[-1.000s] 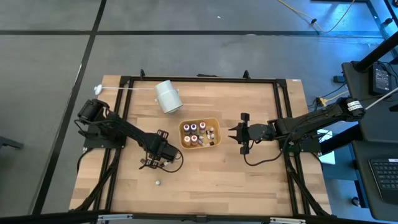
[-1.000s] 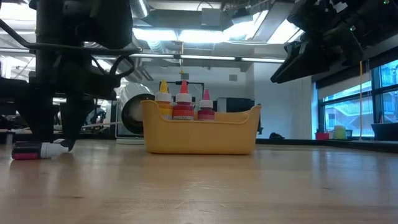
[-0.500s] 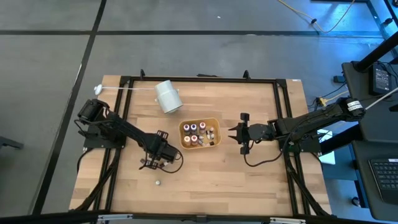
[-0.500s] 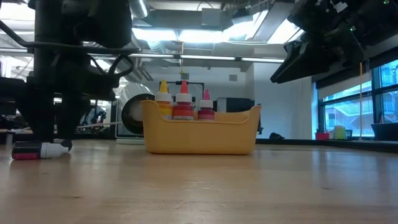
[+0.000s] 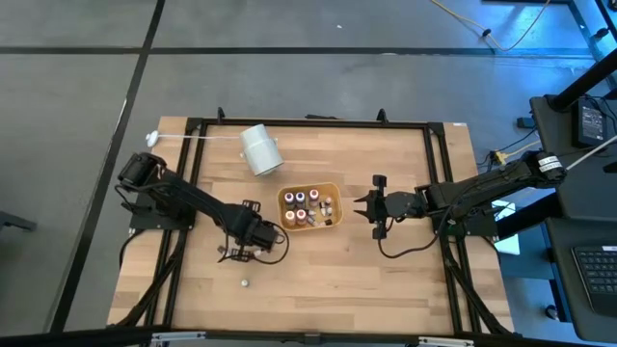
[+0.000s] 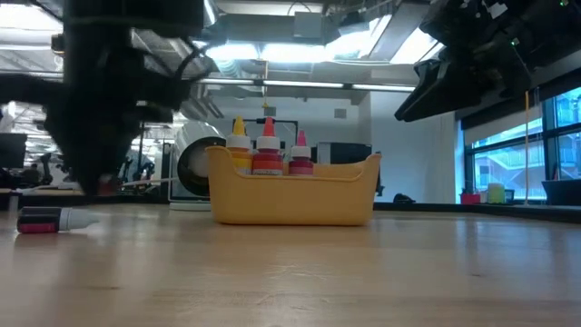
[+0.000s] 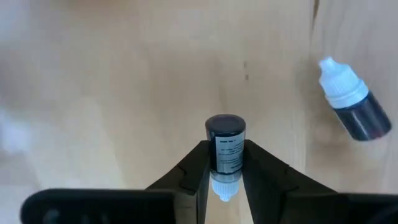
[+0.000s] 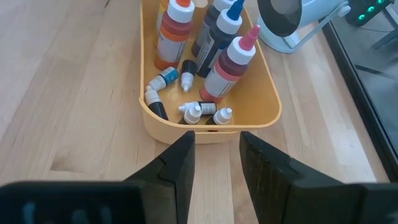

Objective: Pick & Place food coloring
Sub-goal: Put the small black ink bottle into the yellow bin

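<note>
Left end effector [image 7: 225, 180] pinches small dark pale-capped food-coloring bottle [image 7: 226, 149] cap-down above the desk; thin grip, bottle may slip

Robotics lab or open industrial workspace. Wooden bench [image 5: 328, 270] with a black metal frame [image 5: 308, 123] stands on a grey concrete floor [image 5: 289, 77] marked with dark lines. Exposed ceiling ducts and strip lights [image 6: 300, 45] run overhead, large windows [image 6: 508, 145] beyond. Cables [image 5: 501, 29] trail across the floor; a keyboard [image 5: 595, 270] sits on a side desk.
</note>
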Controlling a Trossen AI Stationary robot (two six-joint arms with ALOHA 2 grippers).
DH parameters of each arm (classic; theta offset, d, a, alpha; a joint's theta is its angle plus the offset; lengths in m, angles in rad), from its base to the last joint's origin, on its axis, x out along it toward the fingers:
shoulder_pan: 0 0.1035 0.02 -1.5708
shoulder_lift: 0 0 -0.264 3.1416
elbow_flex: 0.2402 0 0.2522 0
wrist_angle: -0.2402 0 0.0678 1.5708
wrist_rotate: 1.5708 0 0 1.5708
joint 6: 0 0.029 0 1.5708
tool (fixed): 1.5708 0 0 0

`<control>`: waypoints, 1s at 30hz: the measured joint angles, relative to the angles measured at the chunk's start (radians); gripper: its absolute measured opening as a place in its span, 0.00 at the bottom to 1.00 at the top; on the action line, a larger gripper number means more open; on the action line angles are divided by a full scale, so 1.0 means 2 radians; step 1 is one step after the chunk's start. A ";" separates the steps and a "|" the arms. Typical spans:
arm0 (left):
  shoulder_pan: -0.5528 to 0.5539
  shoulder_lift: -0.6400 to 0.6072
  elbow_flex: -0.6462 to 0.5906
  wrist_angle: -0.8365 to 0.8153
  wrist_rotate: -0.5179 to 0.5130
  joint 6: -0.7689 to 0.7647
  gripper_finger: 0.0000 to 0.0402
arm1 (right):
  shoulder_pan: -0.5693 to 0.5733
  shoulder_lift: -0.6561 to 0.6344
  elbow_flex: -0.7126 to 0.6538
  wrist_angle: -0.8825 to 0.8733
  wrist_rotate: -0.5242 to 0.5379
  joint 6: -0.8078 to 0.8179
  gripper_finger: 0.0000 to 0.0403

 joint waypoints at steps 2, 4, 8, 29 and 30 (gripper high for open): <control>0.000 -0.004 0.017 -0.019 -0.012 -0.011 0.18 | 0.000 0.000 0.000 0.000 0.000 0.000 0.32; 0.000 -0.010 0.039 -0.020 -0.029 -0.023 0.17 | 0.000 0.000 0.000 0.000 0.000 0.000 0.32; 0.001 -0.020 0.079 -0.035 -0.068 -0.047 0.18 | 0.000 0.000 0.000 0.000 0.000 0.001 0.32; 0.074 -0.007 0.182 0.263 -0.036 0.058 0.19 | 0.000 0.000 0.000 0.001 0.000 0.003 0.32; 0.078 0.000 0.182 0.274 -0.030 0.068 0.19 | 0.000 0.000 0.000 0.000 0.000 0.003 0.32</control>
